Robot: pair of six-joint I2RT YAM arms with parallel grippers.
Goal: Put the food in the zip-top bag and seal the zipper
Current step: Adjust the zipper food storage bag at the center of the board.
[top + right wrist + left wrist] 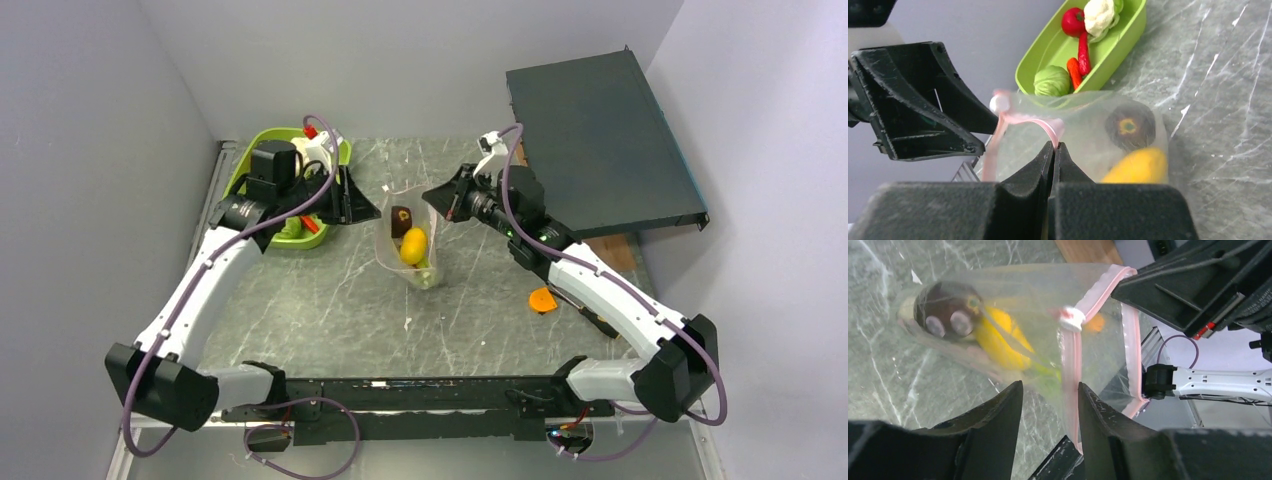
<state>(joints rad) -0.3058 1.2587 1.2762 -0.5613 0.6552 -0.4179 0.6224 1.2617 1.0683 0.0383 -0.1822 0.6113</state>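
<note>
Right claw (1054,146) clenched on zipper (1024,119) of zip-top bag (1083,112). Left claw (1050,390) released, zipper between its parted fingers. Yellow food (998,342) inside bag, beyond its tips.

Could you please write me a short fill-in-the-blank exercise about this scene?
The right gripper is ___ on the zipper.
The left gripper has its jaws ___.
The yellow food lies ___ the zip-top bag.
The orange disc lies on the robot's ___ side.
Missing words: shut; open; inside; right.
</note>
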